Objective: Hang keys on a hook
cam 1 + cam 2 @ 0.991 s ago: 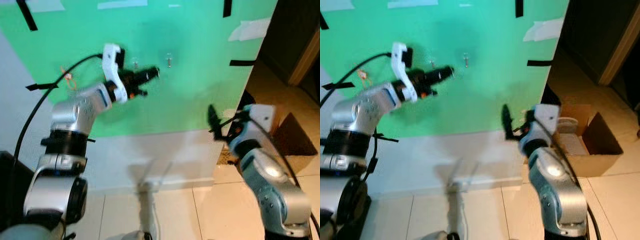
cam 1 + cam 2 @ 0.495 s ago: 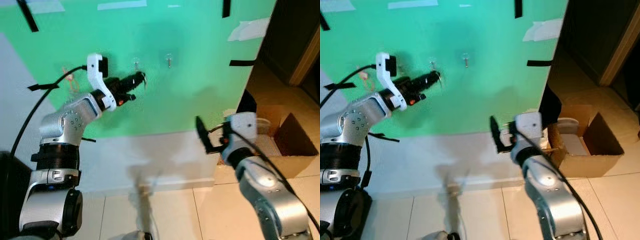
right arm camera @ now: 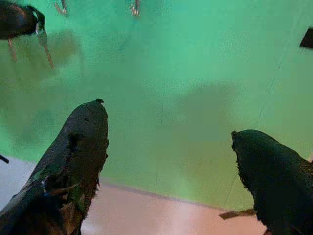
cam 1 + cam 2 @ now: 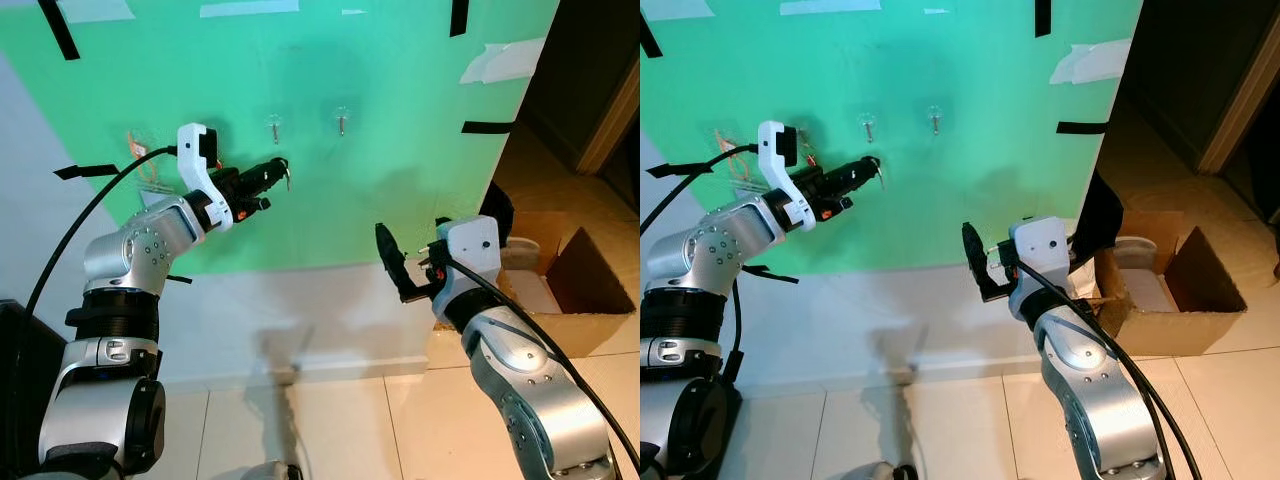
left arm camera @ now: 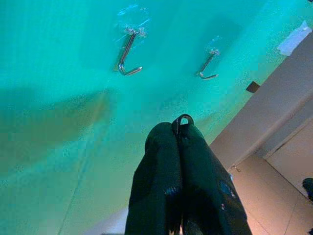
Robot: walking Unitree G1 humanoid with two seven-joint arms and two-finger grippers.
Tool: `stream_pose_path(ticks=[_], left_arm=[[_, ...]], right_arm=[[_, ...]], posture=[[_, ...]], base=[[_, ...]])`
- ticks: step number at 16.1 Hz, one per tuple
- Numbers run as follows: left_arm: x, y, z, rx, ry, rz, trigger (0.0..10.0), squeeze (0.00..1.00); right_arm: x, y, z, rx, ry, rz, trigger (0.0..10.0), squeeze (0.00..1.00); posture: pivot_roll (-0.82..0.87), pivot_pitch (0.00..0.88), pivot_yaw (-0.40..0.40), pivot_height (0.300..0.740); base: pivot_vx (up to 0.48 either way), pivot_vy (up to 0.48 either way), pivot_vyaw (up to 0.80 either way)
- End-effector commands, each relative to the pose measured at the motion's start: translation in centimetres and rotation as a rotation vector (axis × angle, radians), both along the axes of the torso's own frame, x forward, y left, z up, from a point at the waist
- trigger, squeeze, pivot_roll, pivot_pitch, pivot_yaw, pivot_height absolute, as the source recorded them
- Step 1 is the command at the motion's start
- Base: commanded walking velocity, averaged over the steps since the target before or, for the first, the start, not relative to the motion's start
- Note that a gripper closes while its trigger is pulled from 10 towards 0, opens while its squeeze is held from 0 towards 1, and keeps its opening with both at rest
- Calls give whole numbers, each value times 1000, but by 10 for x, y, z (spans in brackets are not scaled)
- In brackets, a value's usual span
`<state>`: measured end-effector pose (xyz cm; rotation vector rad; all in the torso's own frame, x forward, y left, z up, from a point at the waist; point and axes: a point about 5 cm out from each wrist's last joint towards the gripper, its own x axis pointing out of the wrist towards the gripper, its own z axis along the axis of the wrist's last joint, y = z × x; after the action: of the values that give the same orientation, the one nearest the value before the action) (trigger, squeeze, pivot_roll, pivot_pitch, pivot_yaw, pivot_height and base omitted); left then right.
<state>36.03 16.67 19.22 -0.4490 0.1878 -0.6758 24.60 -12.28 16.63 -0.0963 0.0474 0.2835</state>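
Green sheeting (image 4: 400, 120) covers the wall ahead of us, held with strips of black tape (image 4: 486, 126); three small metal hooks are stuck to it side by side, the left hook, partly hidden behind our left gripper, the middle hook (image 4: 274, 126) and the right hook (image 4: 342, 120). Our left gripper (image 4: 278, 170) is raised toward the wall, its tips just below and slightly right of the middle hook. In the left wrist view the two black fingers (image 5: 166, 161) are pressed together, pinching a small key ring (image 5: 183, 119) whose loop pokes out past the tips. From the head views a key (image 4: 286, 179) dangles off those tips, near the middle hook but apart from it; nothing hangs on the middle or right hook. We cannot tell how many keys are on the ring.

Our right gripper (image 4: 398, 270) is held lower and to the right, in front of the white lower wall (image 4: 300, 300); its fingers (image 3: 80, 142) are spread wide with nothing between them. Farther right, an open cardboard box (image 4: 580, 290) sits on the tiled floor (image 4: 400, 420) beside a dark doorway (image 4: 590, 70).
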Motion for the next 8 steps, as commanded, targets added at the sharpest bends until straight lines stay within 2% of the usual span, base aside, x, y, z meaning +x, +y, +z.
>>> stream_pose_path(ticks=[1, 4, 8], left_arm=[[0, 8, 3, 8, -21, 34, 10000, 0], [4, 12, 6, -20, -55, 36, 10000, 0], [14, 13, 6, -53, -55, 71, 10000, 0]], right_arm=[[-3, 1, 9, 16, -47, 6, 10000, 0], [-3, 4, 8, 14, -58, 27, 10000, 0], [-1, 6, 10, 6, -72, 38, 10000, 0]], posture=[[-136, 0, 109, 740], [-129, 0, 98, 740], [-141, 0, 99, 740]], base=[[0, 0, 0], [0, 0, 0], [0, 0, 0]])
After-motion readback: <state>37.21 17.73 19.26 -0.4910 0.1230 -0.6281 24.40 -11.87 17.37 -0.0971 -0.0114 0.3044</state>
